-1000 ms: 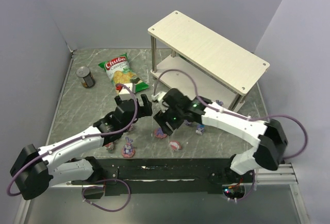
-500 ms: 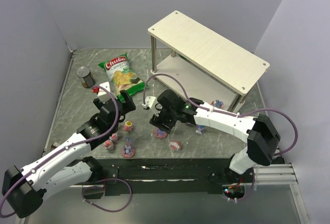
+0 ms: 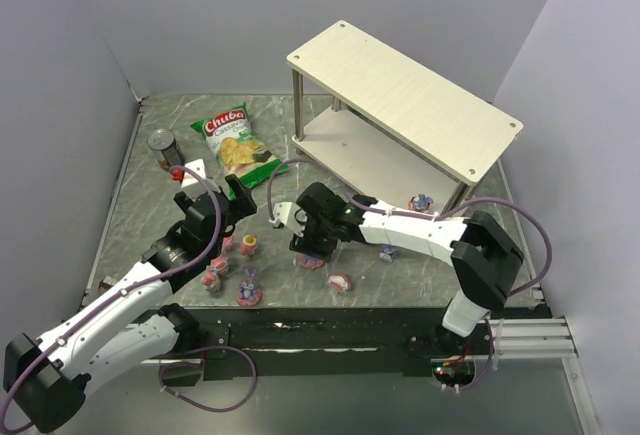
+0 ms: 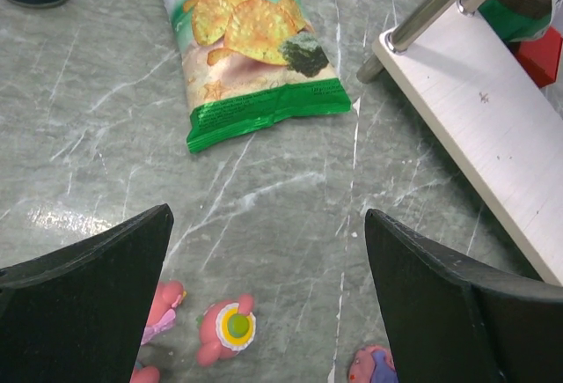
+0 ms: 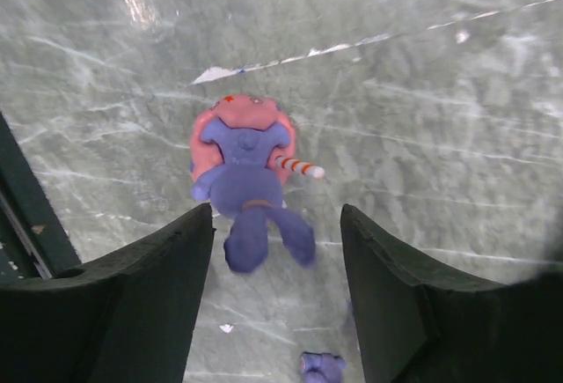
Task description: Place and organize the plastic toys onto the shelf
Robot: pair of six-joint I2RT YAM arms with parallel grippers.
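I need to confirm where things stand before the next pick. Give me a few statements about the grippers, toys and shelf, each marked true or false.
1. The top board of the shelf has no toys on it. True.
2. The right gripper has lifted a toy off the table. False: the purple bunny toy sits on the table between the fingers, with a gap on each side.
3. The left gripper is open and holds nothing. True.
4. The chip bag lies on the shelf's lower board. False: it lies flat on the table, left of the shelf.
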